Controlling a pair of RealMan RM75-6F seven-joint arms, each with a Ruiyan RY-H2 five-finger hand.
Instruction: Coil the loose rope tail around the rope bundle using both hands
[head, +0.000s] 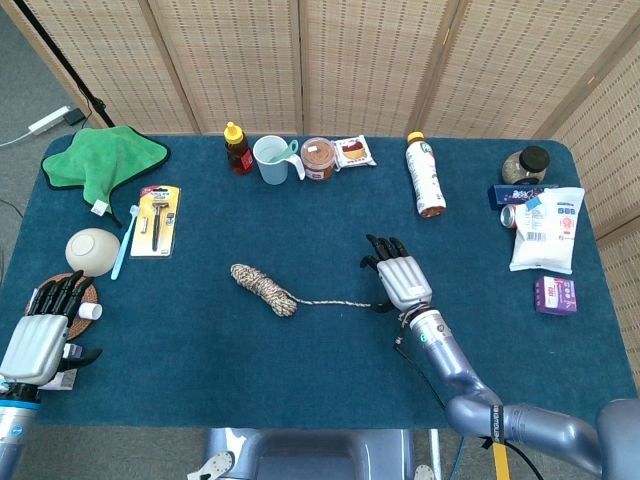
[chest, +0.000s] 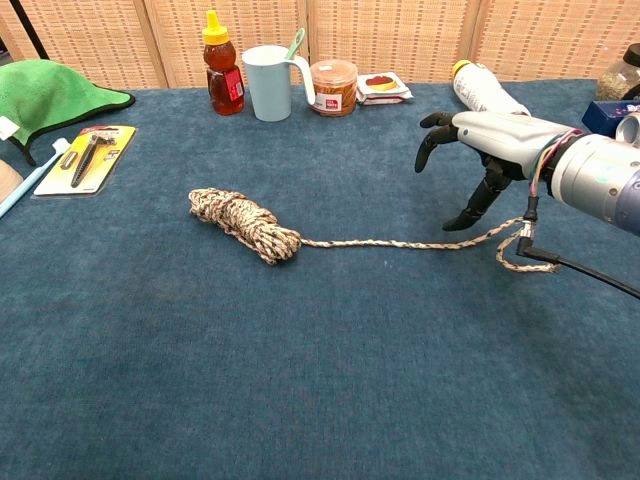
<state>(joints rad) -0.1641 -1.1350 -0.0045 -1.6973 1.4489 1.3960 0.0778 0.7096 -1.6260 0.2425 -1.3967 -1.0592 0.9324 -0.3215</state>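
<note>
One braided rope bundle (chest: 243, 223), thin tail (chest: 400, 242) under spread, empty right hand (chest: 480, 150).

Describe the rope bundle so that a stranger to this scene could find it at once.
Start at the blue table and look to its middle, below the cup. The rope bundle lies there alone, a speckled beige coil, the only item with a loose tail running off to the right.

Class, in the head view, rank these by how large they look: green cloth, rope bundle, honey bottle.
1. green cloth
2. rope bundle
3. honey bottle, though it stands farther from the camera, so its true size is unsure.
</note>
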